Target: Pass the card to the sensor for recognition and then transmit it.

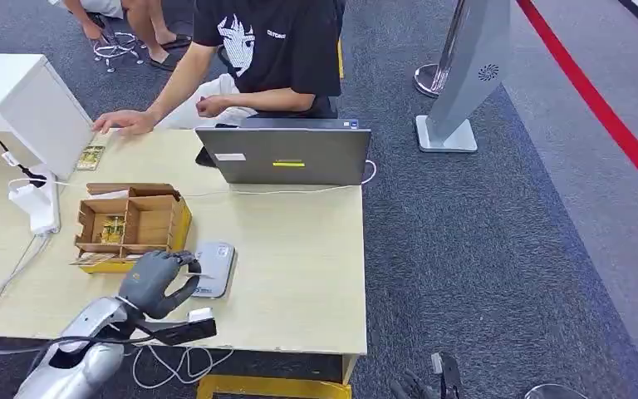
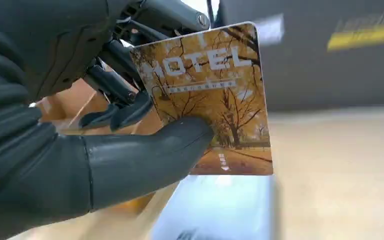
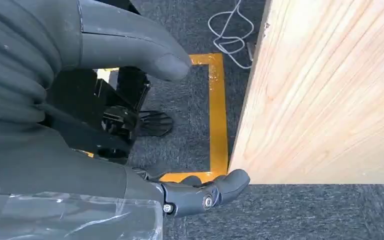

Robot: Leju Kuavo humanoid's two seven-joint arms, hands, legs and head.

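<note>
Grey, my left robot hand (image 1: 159,281) pinched the card (image 2: 211,95) between thumb and fingers, just over the sensor (image 1: 213,268) beside the box (image 1: 131,224). My thumb hid part of the card's face, and the sensor beneath was blurred. My right robot hand (image 3: 130,60) hung below the table (image 1: 299,258) edge, fingers apart, empty. Bare tabletop lay right of the sensor.

The robot's silver arm (image 1: 79,353) ended in a dark grey left hand (image 1: 156,283); the right hand (image 3: 130,125) showed ribbed grey cover, thick thumb, small screws.
</note>
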